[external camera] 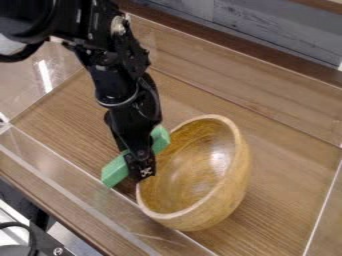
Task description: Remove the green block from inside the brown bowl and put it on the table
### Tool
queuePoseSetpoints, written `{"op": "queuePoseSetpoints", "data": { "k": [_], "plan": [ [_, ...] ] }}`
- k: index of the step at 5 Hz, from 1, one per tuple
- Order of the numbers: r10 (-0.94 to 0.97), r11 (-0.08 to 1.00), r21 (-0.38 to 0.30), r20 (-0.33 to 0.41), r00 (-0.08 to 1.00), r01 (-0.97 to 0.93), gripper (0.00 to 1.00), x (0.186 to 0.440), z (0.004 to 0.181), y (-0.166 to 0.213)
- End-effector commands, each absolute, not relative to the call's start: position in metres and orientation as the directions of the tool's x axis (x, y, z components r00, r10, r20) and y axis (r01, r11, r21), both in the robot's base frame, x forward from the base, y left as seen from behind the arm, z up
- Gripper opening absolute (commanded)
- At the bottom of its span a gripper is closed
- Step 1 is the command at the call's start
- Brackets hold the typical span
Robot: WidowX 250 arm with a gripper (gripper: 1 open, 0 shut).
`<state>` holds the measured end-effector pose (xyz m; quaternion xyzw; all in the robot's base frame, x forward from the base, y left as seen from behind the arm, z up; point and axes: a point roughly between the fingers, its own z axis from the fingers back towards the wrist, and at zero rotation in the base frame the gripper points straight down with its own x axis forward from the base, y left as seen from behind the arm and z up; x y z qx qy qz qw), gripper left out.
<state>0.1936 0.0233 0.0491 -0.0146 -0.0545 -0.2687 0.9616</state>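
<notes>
The brown bowl (203, 172) sits right of centre on the table (254, 90), tipped up with its opening turned to the left. The green block (120, 172) lies slanted against the bowl's left rim, its lower end down near the tabletop. I cannot tell whether it touches the table. My gripper (140, 160) points straight down over the block at the bowl's left rim, closed on the block, with one dark finger (140, 166) in front of it. The other finger is hidden behind it.
Clear acrylic walls (74, 210) stand around the table's edges, close to the front and the left. Bare wood lies behind the bowl and to its right. The dark arm (100, 50) reaches in from the upper left.
</notes>
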Motion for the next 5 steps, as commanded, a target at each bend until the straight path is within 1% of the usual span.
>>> {"op": "queuePoseSetpoints", "data": {
  "k": [1,2,4,5],
  "plan": [
    [-0.52,0.852,0.015,0.132,0.844,0.523,1.0,0.198,0.05,0.02],
    [-0.511,0.857,0.008,0.143,0.848,0.515,1.0,0.198,0.056,0.022],
    [-0.501,0.861,-0.006,0.157,0.851,0.508,1.0,0.199,0.061,0.026],
    [-0.498,0.862,-0.01,0.163,0.852,0.506,0.0,0.2,0.061,0.028]
  ]
}}
